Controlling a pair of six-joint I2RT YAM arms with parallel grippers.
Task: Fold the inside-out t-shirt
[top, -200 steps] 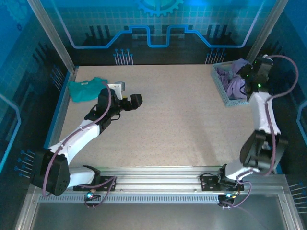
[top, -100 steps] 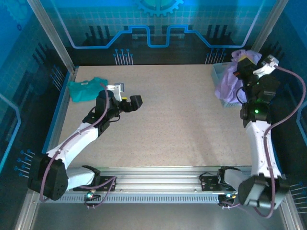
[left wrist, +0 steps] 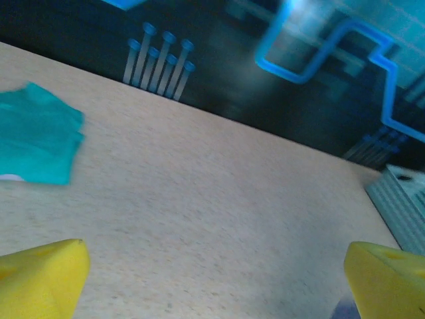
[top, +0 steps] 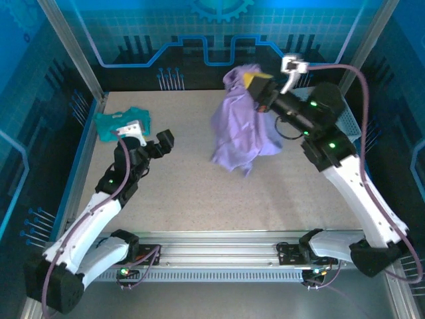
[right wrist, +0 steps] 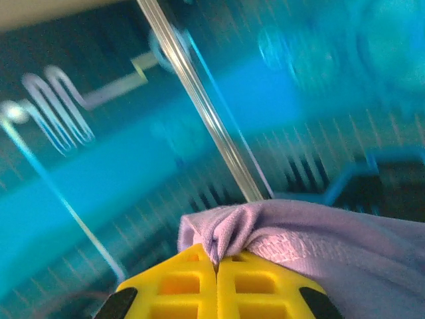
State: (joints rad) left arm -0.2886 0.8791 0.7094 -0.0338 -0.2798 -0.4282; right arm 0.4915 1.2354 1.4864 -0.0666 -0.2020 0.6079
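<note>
The right gripper (top: pixel 260 88) is pinching a fold of the lavender-purple t-shirt (top: pixel 239 129), its jaws clamping tight on the cloth. It is holding the garment in the air well to the right of the teal-green shirt (top: pixel 114 123). The t-shirt is hanging from that grip as a loose, crumpled drape, and its lowest corner is dangling close to the speckled table (top: pixel 199 193). Whether that corner is touching the surface cannot be told.

In the right wrist view the gripper (right wrist: pixel 216 266) is showing its two yellow pads (right wrist: pixel 192 282) pressing against each other. A bunched edge of the t-shirt (right wrist: pixel 319 232) is coming out from between them and spreading away to the right.

The left gripper (top: pixel 156 137) is hovering just to the right of the teal-green shirt, a little nearer the arm bases than it, and apart from it. Its jaws are standing wide and are gripping nothing. In the left wrist view the gripper (left wrist: pixel 216 279) is showing its yellow fingertips (left wrist: pixel 46 276) at the two lower corners, with bare table (left wrist: pixel 199 212) running between them. The teal-green shirt (left wrist: pixel 36 143) is lying flat on the table beyond the left-hand fingertip, clear of it.

A grey slotted basket (left wrist: pixel 402 203) is sitting far to the right of the teal-green shirt. In the overhead view the right arm is crossing in front of this basket (top: pixel 352 123) and hiding most of it.
</note>
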